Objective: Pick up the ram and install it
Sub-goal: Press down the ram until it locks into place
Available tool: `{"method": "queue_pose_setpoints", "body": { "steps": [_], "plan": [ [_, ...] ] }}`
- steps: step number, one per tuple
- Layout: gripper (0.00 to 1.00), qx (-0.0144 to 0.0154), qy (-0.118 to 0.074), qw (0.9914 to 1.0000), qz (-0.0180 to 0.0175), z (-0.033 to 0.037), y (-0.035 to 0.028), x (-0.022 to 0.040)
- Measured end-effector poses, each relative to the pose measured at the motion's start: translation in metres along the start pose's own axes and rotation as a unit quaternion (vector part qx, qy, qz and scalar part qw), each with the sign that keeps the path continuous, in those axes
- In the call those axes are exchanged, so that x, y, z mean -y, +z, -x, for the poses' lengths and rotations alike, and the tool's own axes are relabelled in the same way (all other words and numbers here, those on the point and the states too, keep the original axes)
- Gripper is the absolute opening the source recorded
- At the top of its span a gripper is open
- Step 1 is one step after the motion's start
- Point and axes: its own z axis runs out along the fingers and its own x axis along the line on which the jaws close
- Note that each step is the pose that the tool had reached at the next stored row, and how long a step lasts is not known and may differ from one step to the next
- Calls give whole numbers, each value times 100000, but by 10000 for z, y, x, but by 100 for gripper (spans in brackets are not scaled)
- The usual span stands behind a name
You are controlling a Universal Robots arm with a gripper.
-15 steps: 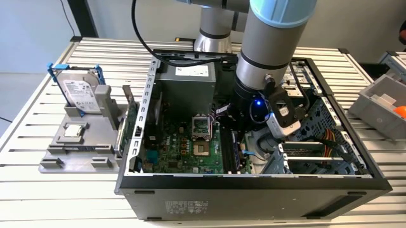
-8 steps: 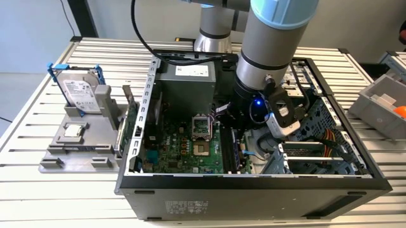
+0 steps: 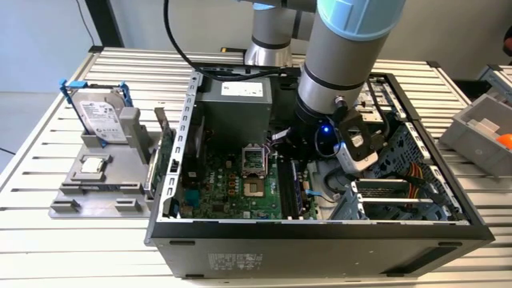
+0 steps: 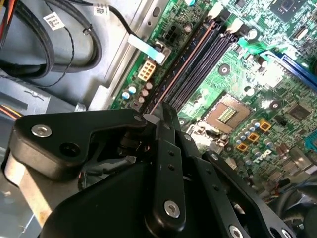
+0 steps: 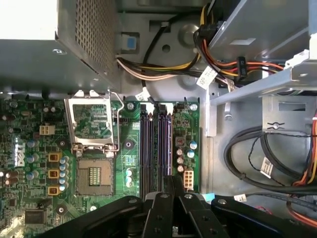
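In the exterior view, an open computer case (image 3: pixel 320 231) is lying on the slatted table (image 3: pixel 48 252), taking the middle and the exterior view's right. Inside it a green motherboard (image 3: pixel 232 192) is showing at the lower centre, and a grey power supply (image 3: pixel 236 111) is sitting above it. At the exterior view's left, a grey stand (image 3: pixel 96 192) is holding a silver hard drive (image 3: pixel 104 117) upright, and a green card (image 3: pixel 165 159) is standing just beside the case wall. The arm (image 3: pixel 344 66) is coming down from the top centre into the case, steeply, leaning a little toward the exterior view's left. The gripper (image 3: pixel 294 159) is pointing down at the board. The ram (image 3: pixel 291 186) is lying long in the memory slots, directly under the gripper and running toward the lower edge.

In the second wrist view, the gripper (image 4: pixel 166 111) is showing its black fingers drawn together with no gap between them. Their tip is meeting the near end of the ram (image 4: pixel 188 62), which is standing on its edge in a slot beside the empty processor socket (image 4: pixel 225 114). Whether the fingers are pinching the stick, I cannot tell.

In the first wrist view, the gripper (image 5: pixel 173 181) is hanging over the memory slots (image 5: pixel 156 144), again with fingers together.
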Motion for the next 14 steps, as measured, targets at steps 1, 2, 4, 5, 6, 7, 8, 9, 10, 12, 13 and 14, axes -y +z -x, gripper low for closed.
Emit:
{"method": "queue_pose_setpoints", "body": {
  "steps": [1,2,4,5,6,7,8,9,10,12,13,14],
  "plan": [
    [0,83,-476,99999,-21,0,0,0],
    [0,225,-969,99995,-63,-1,1,0],
    [0,429,-2493,99968,-120,0,3,0],
    [0,405,-3414,99941,-114,0,3,0],
    [0,369,-4306,99907,-79,-1,5,0],
    [0,322,-5188,99865,-47,-1,6,0],
    [0,279,-5810,99831,-24,-1,7,0],
    [0,256,-6172,99809,-15,-1,8,0],
    [0,249,-6269,99803,-9,-1,8,0],
    [0,238,-6438,99792,1,-1,8,0],
    [0,214,-6679,99776,6,0,8,0],
    [0,186,-7122,99746,23,1,8,0]
  ]
}}
